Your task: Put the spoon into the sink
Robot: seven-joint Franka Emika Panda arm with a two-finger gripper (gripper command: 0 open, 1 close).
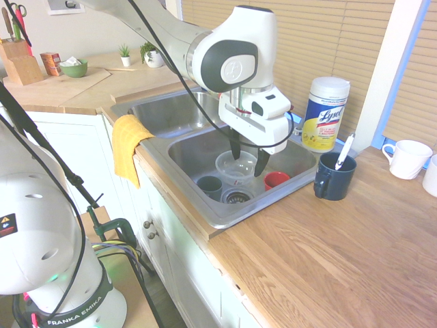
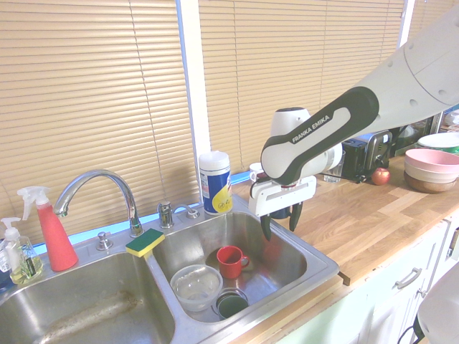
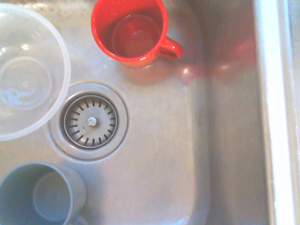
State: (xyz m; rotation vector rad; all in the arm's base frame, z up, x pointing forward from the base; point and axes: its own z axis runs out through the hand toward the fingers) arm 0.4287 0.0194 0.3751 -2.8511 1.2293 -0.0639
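Wooden counter (image 1: pixel 355 246) holds the mug (image 1: pixel 335 179); the spoon (image 1: pixel 345 152) looks light, stiff, maybe slippery. Pinch its white handle. The claw (image 1: pixel 248 158) is wide open, empty.

Bowl (image 3: pixel 28 70) and mugs (image 3: pixel 131 35) in sink (image 3: pixel 159 154) — around drain (image 3: pixel 92 121)

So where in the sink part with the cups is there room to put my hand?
There's bare metal in the sink between the drain and the wall by the wood counter. It's crowded around the drain: the clear bowl, the red cup and the grey cup crowd it. The open jaws hang above.
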